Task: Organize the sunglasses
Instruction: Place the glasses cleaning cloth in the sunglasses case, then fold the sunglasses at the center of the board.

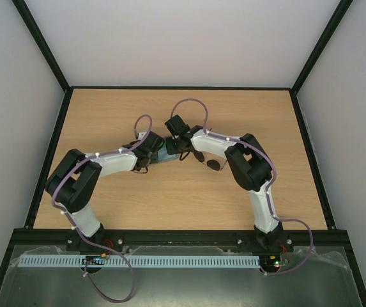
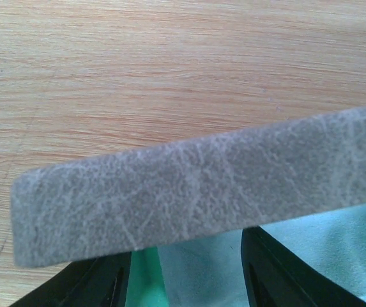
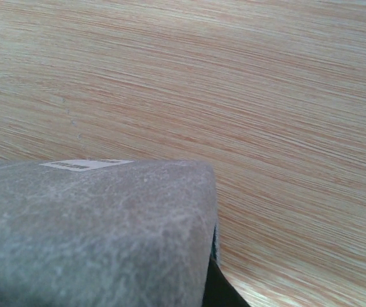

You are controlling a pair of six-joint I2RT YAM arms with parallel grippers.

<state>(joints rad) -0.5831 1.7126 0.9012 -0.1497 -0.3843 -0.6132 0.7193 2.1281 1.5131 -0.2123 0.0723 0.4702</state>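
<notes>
Overhead, two white and black robot arms reach inward across a pale wooden counter (image 1: 151, 204) and meet near its middle. The left arm (image 1: 115, 161) and the right arm (image 1: 218, 142) both bend over a grey case (image 1: 164, 153), which lies between their wrists. The sunglasses (image 1: 213, 165) lie on the counter just right of the case, partly tucked beneath the right arm. One round dark lens shows clearly. The rest of the frame is mostly hidden.

From the left wrist camera, the grey, suede-like case crosses the view as a slanted band. Below it show green lining (image 2: 145, 275) and a light blue cloth (image 2: 202, 268). The left jaws stand apart, with one black finger (image 2: 99, 284) on each side of the cloth.

From the right wrist camera, the grey case fills the lower left and bears a small white label (image 3: 83, 165). Only a dark sliver of the right arm's fingers peeks out beside the case's edge. The right jaws are closed together. Whether they pinch anything cannot be told.
</notes>
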